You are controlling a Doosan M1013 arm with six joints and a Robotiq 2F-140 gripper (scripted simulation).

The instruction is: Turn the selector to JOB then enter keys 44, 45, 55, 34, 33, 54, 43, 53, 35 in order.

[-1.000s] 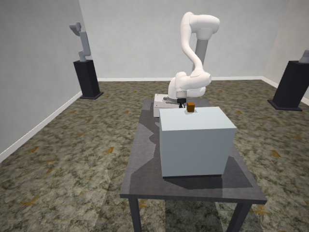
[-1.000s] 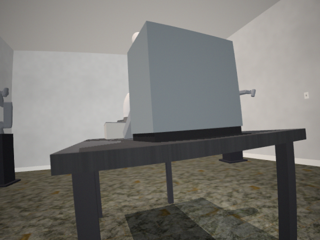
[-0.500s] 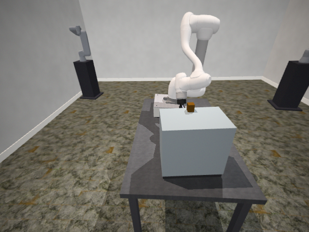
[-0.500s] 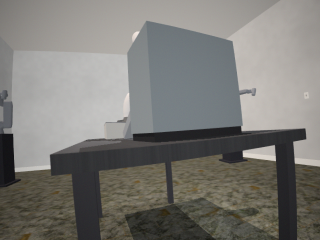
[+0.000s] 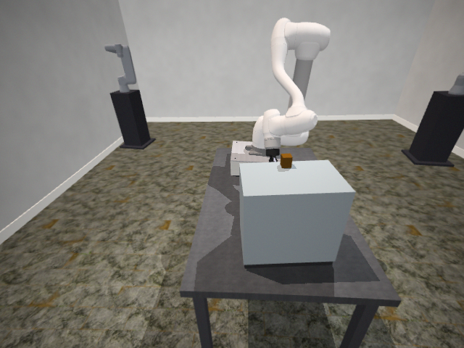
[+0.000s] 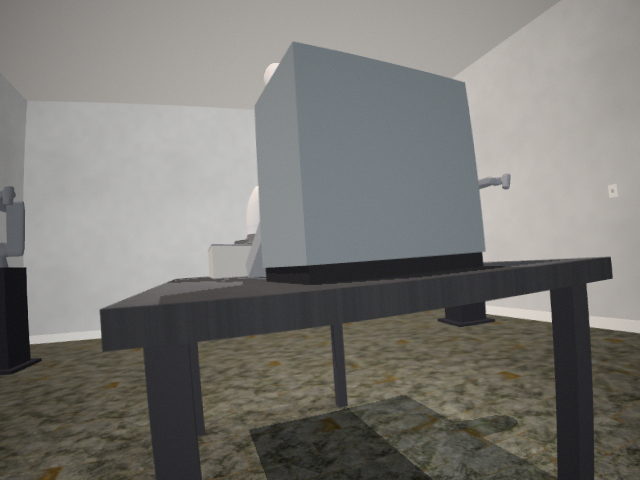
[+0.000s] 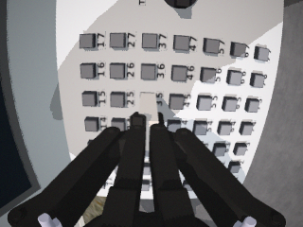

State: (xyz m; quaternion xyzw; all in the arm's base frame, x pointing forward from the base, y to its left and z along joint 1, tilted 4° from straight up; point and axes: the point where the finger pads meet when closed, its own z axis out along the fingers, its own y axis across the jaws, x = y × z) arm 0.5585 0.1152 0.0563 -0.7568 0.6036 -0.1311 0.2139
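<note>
Tool (image 5: 272,160) (image 7: 148,105) before the machine's keypad (image 7: 137,85).
</note>
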